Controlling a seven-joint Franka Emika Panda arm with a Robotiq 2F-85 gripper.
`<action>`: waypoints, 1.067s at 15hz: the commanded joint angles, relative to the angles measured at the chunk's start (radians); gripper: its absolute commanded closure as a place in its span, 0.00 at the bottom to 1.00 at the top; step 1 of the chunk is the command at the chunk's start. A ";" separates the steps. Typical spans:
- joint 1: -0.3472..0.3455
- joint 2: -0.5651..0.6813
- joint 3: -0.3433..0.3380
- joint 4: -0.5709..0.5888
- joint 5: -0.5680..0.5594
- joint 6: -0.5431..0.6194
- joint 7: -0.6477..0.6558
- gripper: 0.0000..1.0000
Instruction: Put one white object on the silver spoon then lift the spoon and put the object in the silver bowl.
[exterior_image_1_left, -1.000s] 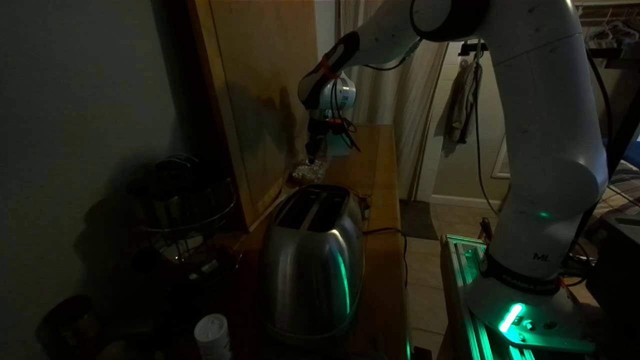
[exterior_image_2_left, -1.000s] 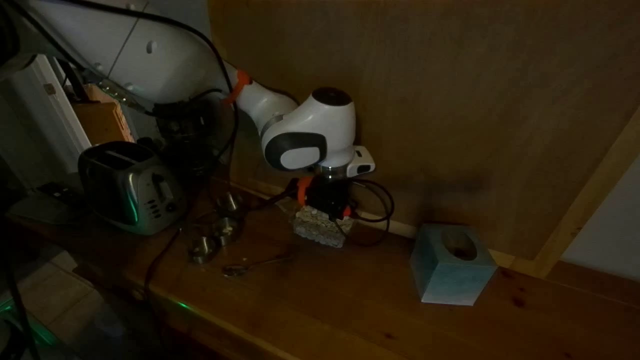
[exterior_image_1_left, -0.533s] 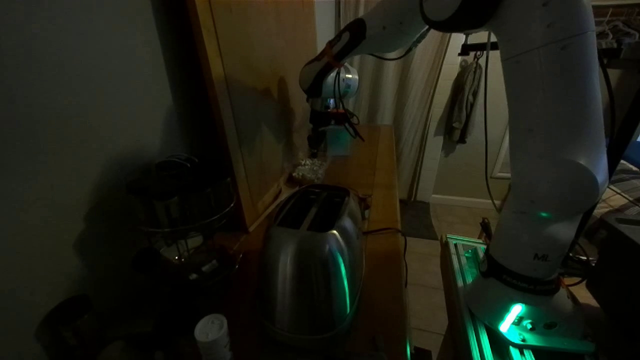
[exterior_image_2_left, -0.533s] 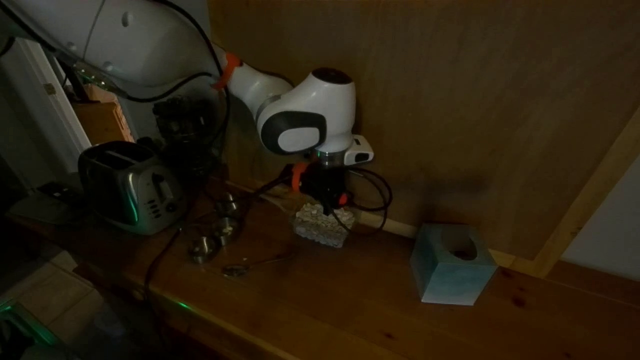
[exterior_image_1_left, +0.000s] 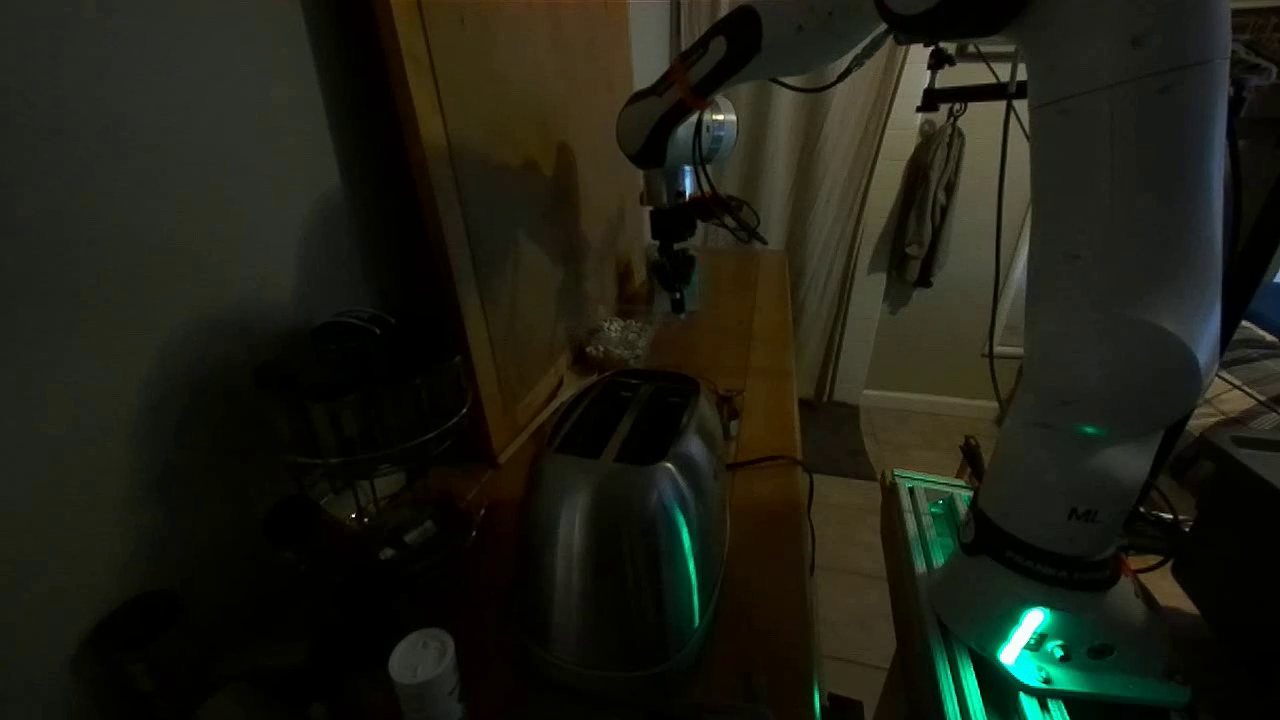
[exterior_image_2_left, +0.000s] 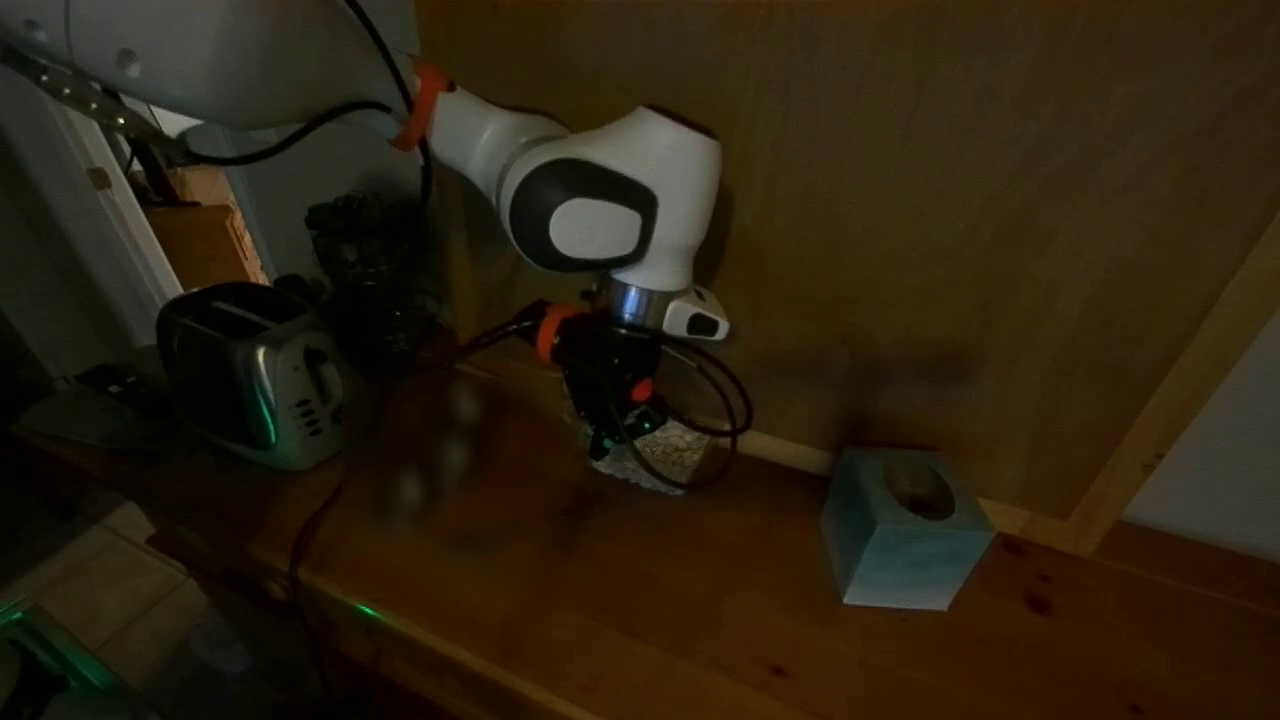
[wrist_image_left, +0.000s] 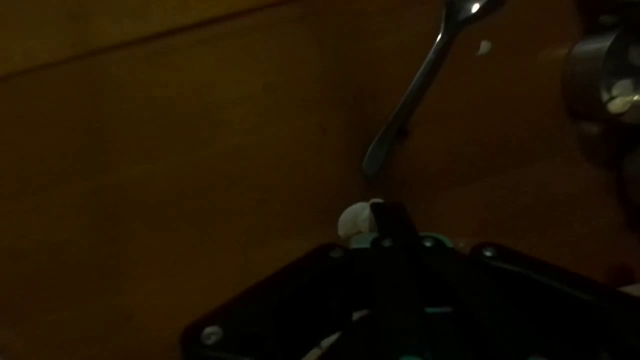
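One white robot arm (exterior_image_2_left: 640, 190) is arching over one wooden counter (exterior_image_2_left: 800, 640) in dim light. Its one gripper (wrist_image_left: 392, 216) is hanging above the wood, the two fingers (wrist_image_left: 395, 227) pressing together at the tips and pinching one white object (wrist_image_left: 354, 220), which is poking out to one side.

One silver spoon (wrist_image_left: 417, 90) is lying on the counter; in the wrist view its handle end is showing near the white object and its scoop is running off the top edge. One smaller white piece (wrist_image_left: 484, 47) is lying just beside the spoon. At the right edge, one silver bowl (wrist_image_left: 590, 75), partly cropped, is holding at least two white pieces (wrist_image_left: 620, 104).

In an exterior view, three pale patches (exterior_image_2_left: 455, 455) are showing, too blurred to name. One toaster (exterior_image_1_left: 625, 540) is standing in both exterior views, one lumpy pale pack (exterior_image_2_left: 665, 460) is resting near the gripper, and one pale blue tissue box (exterior_image_2_left: 905, 530) is standing well apart from the toaster.
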 joint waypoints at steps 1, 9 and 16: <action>0.021 -0.046 -0.020 -0.068 -0.019 -0.111 0.093 1.00; 0.018 -0.053 -0.027 -0.173 0.026 -0.244 0.190 1.00; 0.012 -0.046 -0.025 -0.239 0.139 -0.261 0.190 1.00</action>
